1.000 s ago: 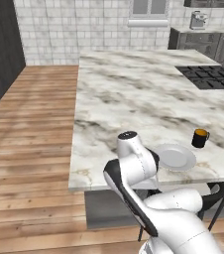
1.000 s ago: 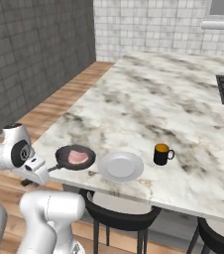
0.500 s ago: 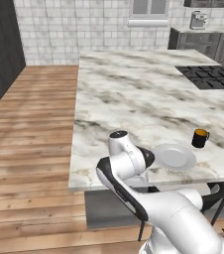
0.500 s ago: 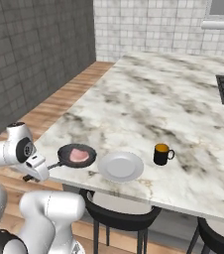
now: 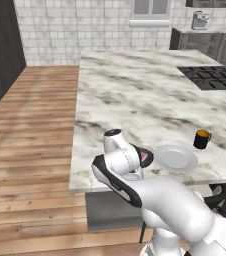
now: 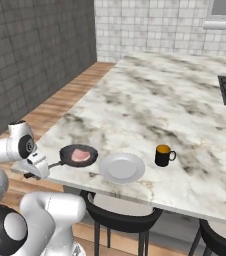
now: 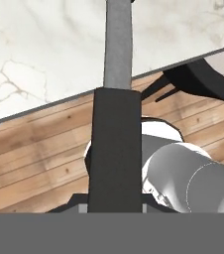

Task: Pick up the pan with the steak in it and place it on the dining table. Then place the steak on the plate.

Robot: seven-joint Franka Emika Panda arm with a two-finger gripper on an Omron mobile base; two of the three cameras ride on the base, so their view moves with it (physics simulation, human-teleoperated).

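At near table edge, pincer (image 6: 35, 167) sits at pan handle's end; clenched. Pan (image 6: 78, 155) with steak (image 6: 80, 155) is held just above table, inside edge, beside plate (image 6: 122, 167). Risk: handle overhangs; nudge could knock plate toward mug (image 6: 162, 155).

Marble dining table (image 6: 150, 100) with pan (image 6: 78, 155), plate (image 6: 122, 167) and dark mug (image 6: 162, 155) near its front edge.
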